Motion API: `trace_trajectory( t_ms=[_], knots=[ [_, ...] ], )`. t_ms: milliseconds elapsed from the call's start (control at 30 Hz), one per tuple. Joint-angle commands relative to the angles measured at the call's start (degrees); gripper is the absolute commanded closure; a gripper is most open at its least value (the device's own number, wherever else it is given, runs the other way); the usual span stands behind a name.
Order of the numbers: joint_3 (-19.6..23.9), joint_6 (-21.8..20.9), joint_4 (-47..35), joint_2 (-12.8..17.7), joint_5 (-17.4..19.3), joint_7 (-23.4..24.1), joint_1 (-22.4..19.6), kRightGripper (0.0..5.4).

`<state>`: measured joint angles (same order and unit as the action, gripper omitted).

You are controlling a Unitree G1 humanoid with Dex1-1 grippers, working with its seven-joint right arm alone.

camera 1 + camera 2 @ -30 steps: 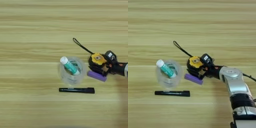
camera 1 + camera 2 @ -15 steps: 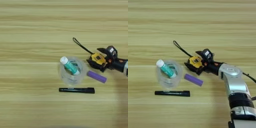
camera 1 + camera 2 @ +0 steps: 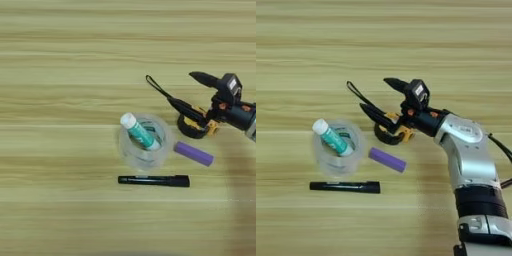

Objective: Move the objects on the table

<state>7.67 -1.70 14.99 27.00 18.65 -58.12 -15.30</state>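
While the claw (image 3: 378, 97) hangs wide open over the tape measure (image 3: 390, 132), gripping nothing, it looks mid-reach near the table's (image 3: 60, 60) right side; next it needs lowering and closing.

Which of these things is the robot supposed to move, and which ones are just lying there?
For the job:
- tape measure, by the open right gripper
- glue stick, and the clear tape roll it lies in
- purple cylinder
- black marker

Just lying about:
- nothing else; only the table under them all
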Motion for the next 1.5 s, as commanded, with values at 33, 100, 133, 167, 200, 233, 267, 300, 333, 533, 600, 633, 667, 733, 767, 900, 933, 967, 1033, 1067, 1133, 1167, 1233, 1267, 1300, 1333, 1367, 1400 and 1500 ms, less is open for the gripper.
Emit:
trace_trajectory(
  t_ms=[33,100,133,167,200,233,267,300,333,533,600,633,667,733,767,900,933,967,1033,1067,1133,1167,1233,1267,1300,1333,1367,1400,1500],
  knots=[
    [1.1,0.6,-6.4,1.2,3.3,-0.3,-1.8,0.02],
    [0.9,1.2,-7.7,1.1,4.0,-0.6,-1.4,0.02],
    [0.7,1.5,-8.2,1.1,4.3,-0.8,-1.2,0.02],
    [0.7,1.7,-8.7,1.0,4.7,-1.0,-1.1,0.02],
    [0.5,2.0,-9.3,1.0,5.1,-1.4,-0.8,0.02],
    [0.3,2.2,-9.9,0.9,5.4,-1.8,-0.4,0.02],
    [0.1,2.4,-10.5,0.9,5.6,-2.2,-0.1,0.02],
    [-0.1,2.5,-11.1,0.9,5.8,-2.6,0.3,0.02],
    [-0.2,2.5,-11.6,0.9,6.0,-2.9,0.6,0.02],
    [-0.1,3.9,-15.4,2.5,9.0,-8.2,3.3,0.02],
    [0.2,4.5,-16.8,3.3,10.7,-11.0,4.5,0.02],
    [0.4,4.9,-17.5,3.7,11.5,-12.3,5.0,0.02],
    [0.5,5.2,-18.1,4.1,12.2,-13.4,5.5,0.02],
    [0.7,5.5,-19.2,5.1,13.2,-15.7,6.5,0.02],
    [0.7,5.5,-19.6,5.5,13.5,-16.7,7.0,0.02],
    [0.9,5.2,-20.2,7.1,13.7,-19.9,8.5,0.02],
    [0.9,5.0,-20.1,7.5,13.5,-20.6,8.9,0.02],
    [0.8,4.7,-20.0,8.1,13.1,-21.5,9.4,0.02],
    [0.7,4.1,-19.7,8.9,12.4,-22.7,10.3,0.02],
    [0.3,3.7,-19.5,9.7,11.7,-23.8,11.1,0.02],
    [-0.2,2.3,-19.1,10.9,10.6,-26.0,12.7,0.02],
    [-0.4,2.0,-19.0,11.4,10.3,-26.9,13.3,0.02],
    [-0.8,1.2,-18.6,12.1,9.5,-28.2,14.3,0.02],
    [-1.0,0.7,-18.3,12.4,9.0,-28.8,14.7,0.02],
    [-1.2,0.2,-18.1,12.5,8.5,-29.2,15.0,0.02],
    [-1.4,-0.1,-17.9,12.6,8.3,-29.5,15.2,0.02],
    [-1.6,-0.5,-17.6,12.8,7.8,-29.8,15.3,0.02],
    [-1.9,-0.9,-17.3,12.9,7.3,-29.9,15.4,0.02],
    [-2.5,-2.2,-16.1,13.1,5.7,-29.9,15.6,0.02]
  ],
)
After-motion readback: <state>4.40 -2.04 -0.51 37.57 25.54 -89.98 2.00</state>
